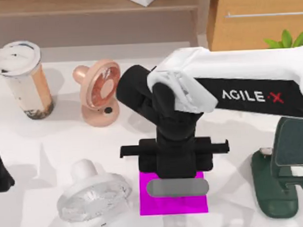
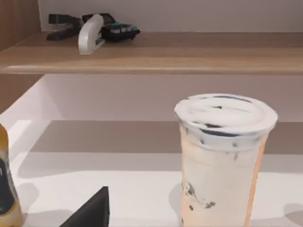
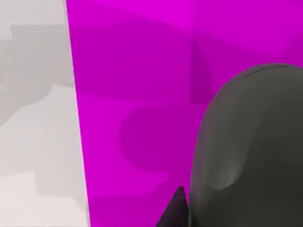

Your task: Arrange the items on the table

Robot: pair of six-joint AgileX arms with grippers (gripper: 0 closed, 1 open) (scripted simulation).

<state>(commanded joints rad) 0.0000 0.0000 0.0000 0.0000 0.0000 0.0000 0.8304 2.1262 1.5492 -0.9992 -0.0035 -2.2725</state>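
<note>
From above, the right gripper (image 1: 176, 165) is hanging over the magenta mat (image 1: 173, 202) near the front middle of the counter (image 1: 57, 132) — the grey mouse (image 1: 177, 187) is held in it above the mat; I cannot tell how wide its fingers are. The drink cup (image 1: 23, 79) is standing at the back left.

In the left wrist view, the cup (image 2: 221, 156) is standing upright on the counter.

In the right wrist view, the mouse (image 3: 251, 146) is held up over the mat (image 3: 137, 104) — a dark fingertip (image 3: 174, 208) is sitting just beside it
</note>
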